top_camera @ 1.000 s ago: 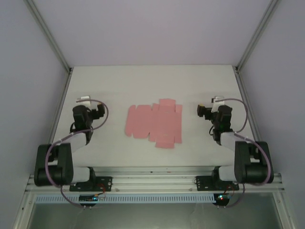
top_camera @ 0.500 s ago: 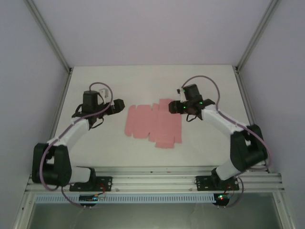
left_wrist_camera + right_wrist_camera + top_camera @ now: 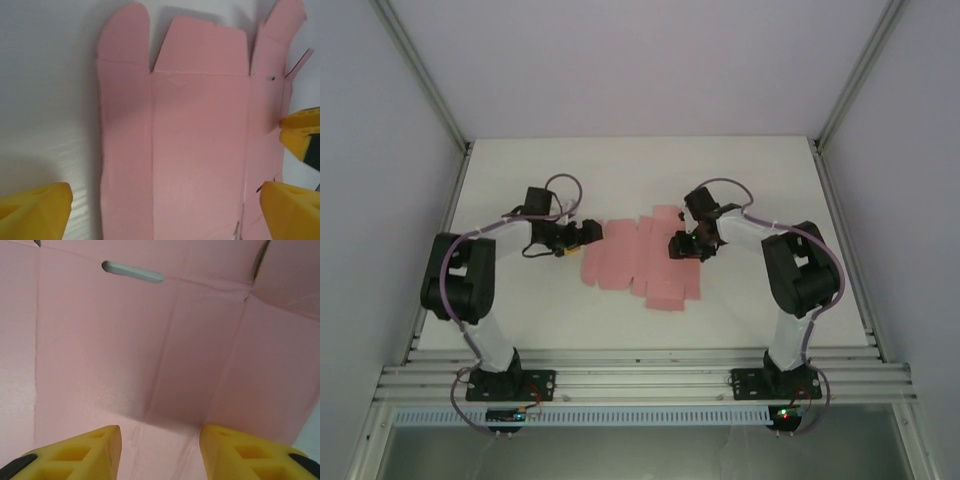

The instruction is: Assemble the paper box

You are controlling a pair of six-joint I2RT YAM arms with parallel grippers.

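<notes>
I see the thin, flat pink paper box sheet [image 3: 632,262] lying spread out in the middle of the white desk [image 3: 520,175], with none of it folded yet. I think it is very light and bendy. It will likely slide on the smooth desk, and it may crumple or tear if I pinch too hard. Because it lies flat, I would lift an edge flap along a fold line and not grab the middle. My left gripper [image 3: 586,236] is at the sheet's left edge and my right gripper [image 3: 680,246] is over its right part. Both are open and hold nothing. The top view gives me the whole shape and both arms. The left wrist view shows the rounded end flaps [image 3: 122,32] and long fold lines up close, with its yellow fingers [image 3: 35,212] wide apart. The right wrist view shows a small cut slot [image 3: 132,272], too small to tell from the top view.
</notes>
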